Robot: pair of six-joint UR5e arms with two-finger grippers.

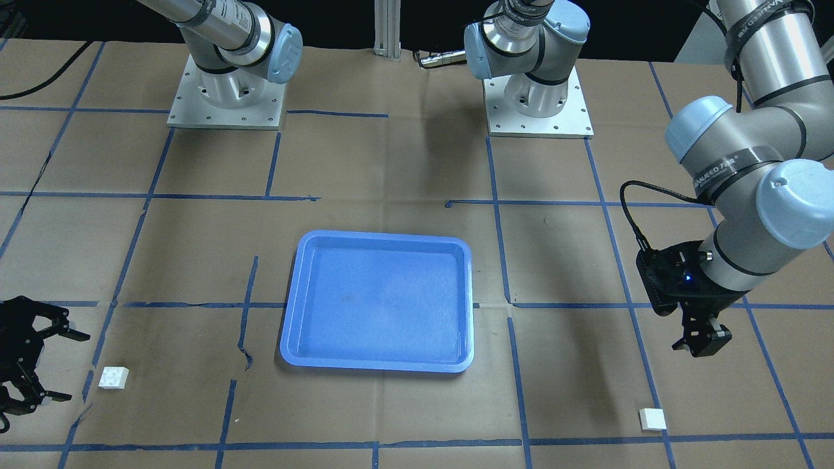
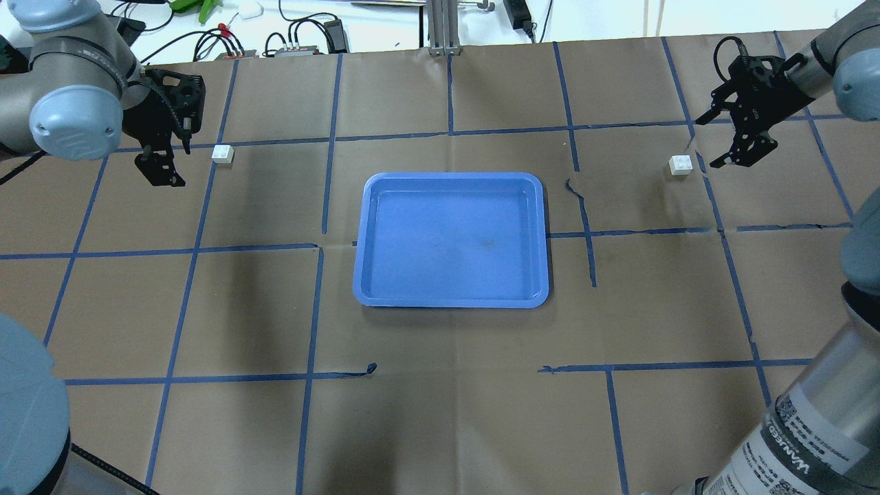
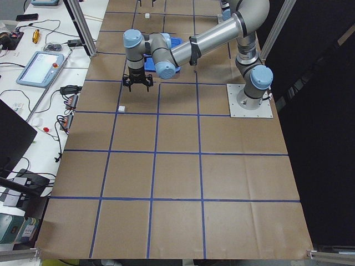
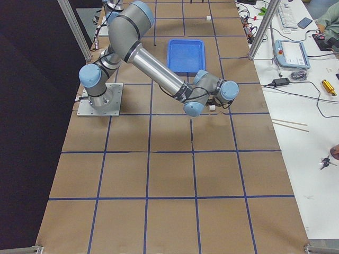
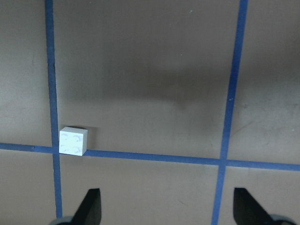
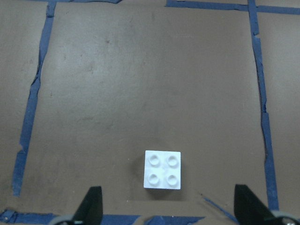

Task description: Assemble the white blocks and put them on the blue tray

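The blue tray [image 2: 450, 237] lies empty at the table's middle; it also shows in the front view [image 1: 378, 303]. One white block [image 2: 222, 154] sits studs up on the paper at the far left, just right of my left gripper [image 2: 165, 163]. In the left wrist view this block [image 5: 73, 141] lies on a tape line ahead of the left finger, outside the open jaws of that gripper [image 5: 166, 194]. The other white block [image 2: 680, 166] sits at the far right, just beside my open right gripper [image 2: 708, 143]. In the right wrist view it [image 6: 163, 169] lies between and just ahead of the open fingers [image 6: 91, 206].
Brown paper with a blue tape grid [image 2: 323, 137] covers the table. Both arm bases [image 1: 225, 98] stand at the robot's edge. Cables and devices [image 2: 289, 41] lie beyond the far edge. Torn tape strips [image 2: 584, 206] lie right of the tray.
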